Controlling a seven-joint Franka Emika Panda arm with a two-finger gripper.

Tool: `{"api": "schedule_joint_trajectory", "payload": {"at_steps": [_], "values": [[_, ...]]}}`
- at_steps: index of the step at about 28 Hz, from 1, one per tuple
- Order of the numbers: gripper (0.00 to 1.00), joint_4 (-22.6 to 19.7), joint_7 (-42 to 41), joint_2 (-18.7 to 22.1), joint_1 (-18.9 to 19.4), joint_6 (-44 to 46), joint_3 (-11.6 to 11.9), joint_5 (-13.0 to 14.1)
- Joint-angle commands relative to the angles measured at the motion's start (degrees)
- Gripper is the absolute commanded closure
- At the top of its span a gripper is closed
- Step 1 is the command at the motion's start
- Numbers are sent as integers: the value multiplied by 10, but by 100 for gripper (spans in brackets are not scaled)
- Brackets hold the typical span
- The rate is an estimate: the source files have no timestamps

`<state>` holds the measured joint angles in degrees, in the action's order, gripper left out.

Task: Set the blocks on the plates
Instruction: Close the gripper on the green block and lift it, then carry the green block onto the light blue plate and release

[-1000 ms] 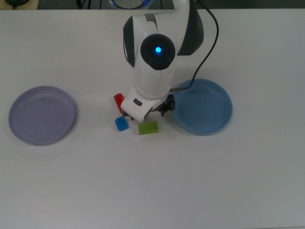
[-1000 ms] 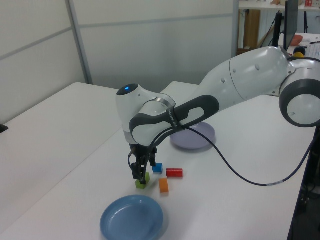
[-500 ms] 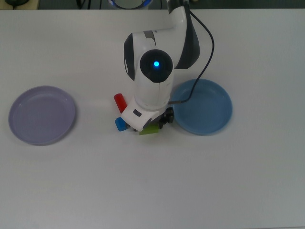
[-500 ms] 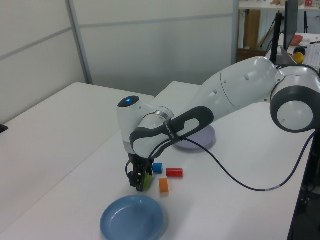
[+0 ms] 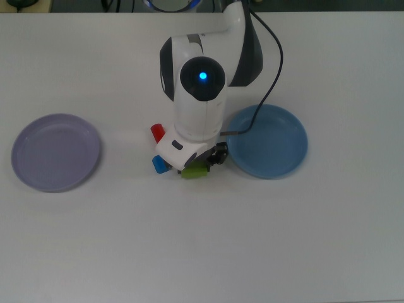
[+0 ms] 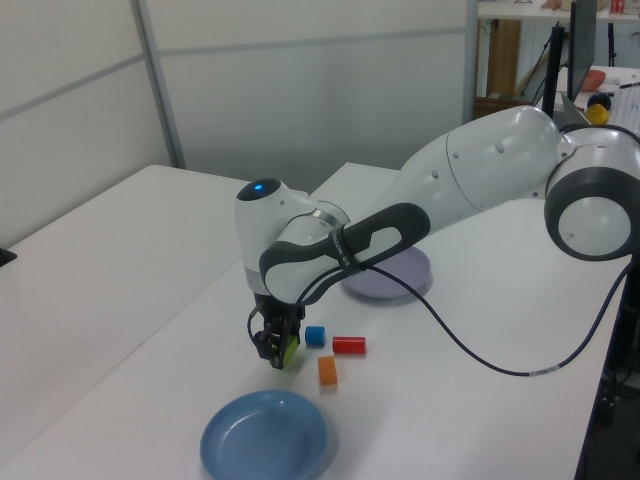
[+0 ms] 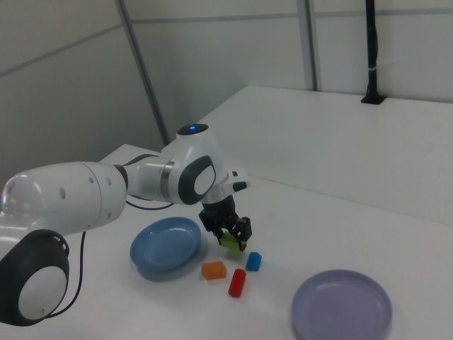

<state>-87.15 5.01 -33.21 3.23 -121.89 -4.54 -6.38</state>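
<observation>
While the blue plate (image 7: 165, 245) sits empty, the hand (image 7: 231, 237) grips the green block (image 7: 229, 241) just above the bench (image 7: 340, 234).

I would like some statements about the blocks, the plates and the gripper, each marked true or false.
1. The gripper is around the green rectangular block. True.
2. The round blue plate holds the orange rectangular block. False: that block lies on the white table beside the plate.
3. The round lavender plate has nothing on it. True.
4. The red cylinder stands upright. False: it lies on its side.
5. The small blue stubby block sits on the table. True.
</observation>
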Motion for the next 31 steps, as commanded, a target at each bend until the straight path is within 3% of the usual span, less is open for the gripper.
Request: {"api": "schedule_joint_trajectory", "payload": {"at_steps": [1,5,21,23,27,28,29,31], "values": [[88,-17,12,46,8,54,-7,5],[87,-17,14,52,21,76,-30,16],[80,-24,76,44,89,61,-30,8],[73,-28,99,39,102,46,-29,7],[71,-27,108,30,106,33,-29,5],[67,-26,108,29,106,33,-29,4],[48,-24,108,28,106,32,-29,3],[33,-24,108,27,106,33,-29,2]]}}
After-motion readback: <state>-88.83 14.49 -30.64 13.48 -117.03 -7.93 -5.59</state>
